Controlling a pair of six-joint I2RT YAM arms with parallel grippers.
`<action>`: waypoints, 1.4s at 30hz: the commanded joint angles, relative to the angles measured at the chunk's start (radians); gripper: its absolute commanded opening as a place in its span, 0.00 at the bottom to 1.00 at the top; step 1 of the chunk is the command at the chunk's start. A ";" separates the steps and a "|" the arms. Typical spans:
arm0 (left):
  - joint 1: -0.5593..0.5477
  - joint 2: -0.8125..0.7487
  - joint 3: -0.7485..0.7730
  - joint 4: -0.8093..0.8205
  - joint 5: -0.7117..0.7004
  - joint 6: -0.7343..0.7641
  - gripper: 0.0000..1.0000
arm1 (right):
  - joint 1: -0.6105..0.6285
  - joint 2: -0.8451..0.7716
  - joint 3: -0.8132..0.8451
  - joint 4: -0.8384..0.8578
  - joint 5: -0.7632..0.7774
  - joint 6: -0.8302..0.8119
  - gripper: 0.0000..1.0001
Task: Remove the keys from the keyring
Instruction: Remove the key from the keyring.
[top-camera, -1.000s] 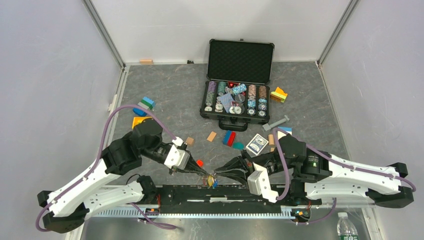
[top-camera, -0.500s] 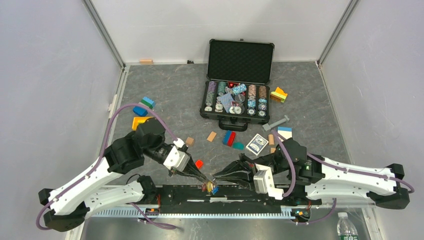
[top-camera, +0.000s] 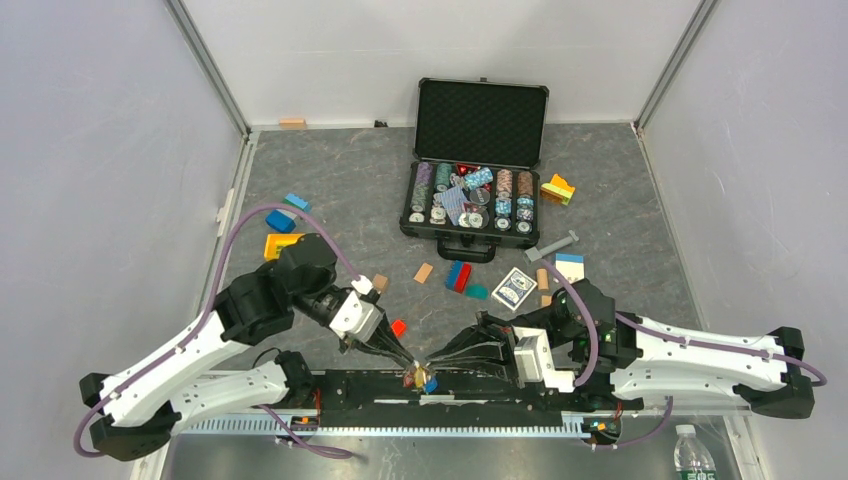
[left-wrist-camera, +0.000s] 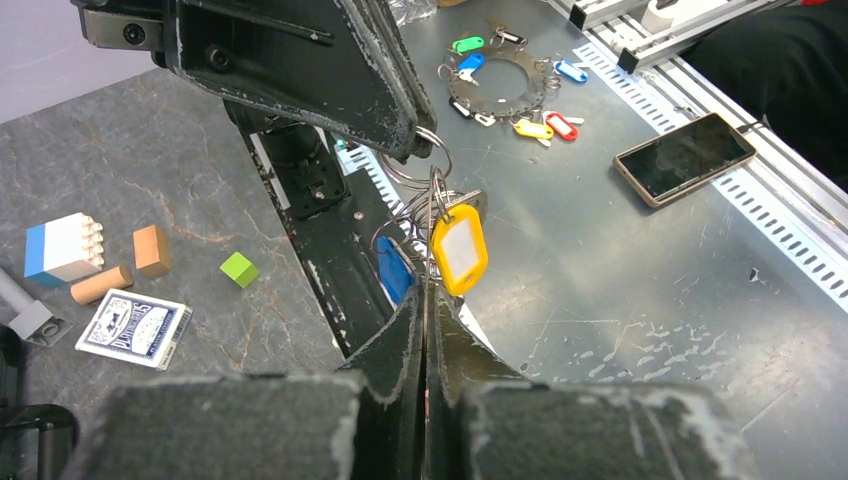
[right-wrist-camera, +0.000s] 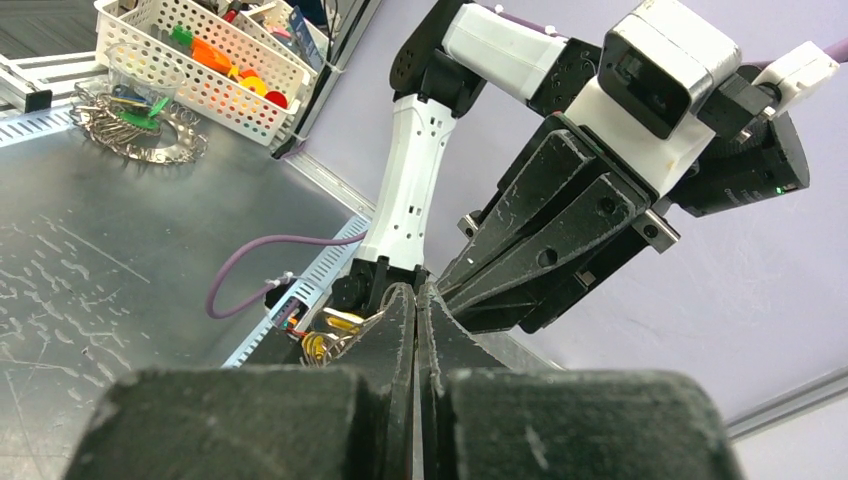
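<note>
Item: small silver metal keys with coloured plastic tags on thin silver wire keyring, held above the long black base rail; judged light, stiff and slippery, best pinched as now, with my left gripper clenched on a key blade and my right gripper clamping the ring wire.

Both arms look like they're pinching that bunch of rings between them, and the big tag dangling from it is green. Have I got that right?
Nearly. The tag dangling from the keyring is yellow, not green, as the left wrist view shows. The rest is right: the left gripper and the right gripper are both closed on the keyring, holding it between them.
</note>
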 joint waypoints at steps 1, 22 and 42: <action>0.003 0.030 -0.001 0.063 -0.053 -0.010 0.02 | 0.007 -0.006 0.030 0.062 -0.016 0.006 0.00; 0.003 0.061 -0.010 0.063 -0.086 -0.037 0.02 | 0.006 -0.018 0.006 -0.025 0.054 -0.043 0.00; 0.003 0.095 0.051 0.004 -0.299 -0.266 0.02 | 0.007 0.095 0.342 -0.769 0.382 -0.401 0.29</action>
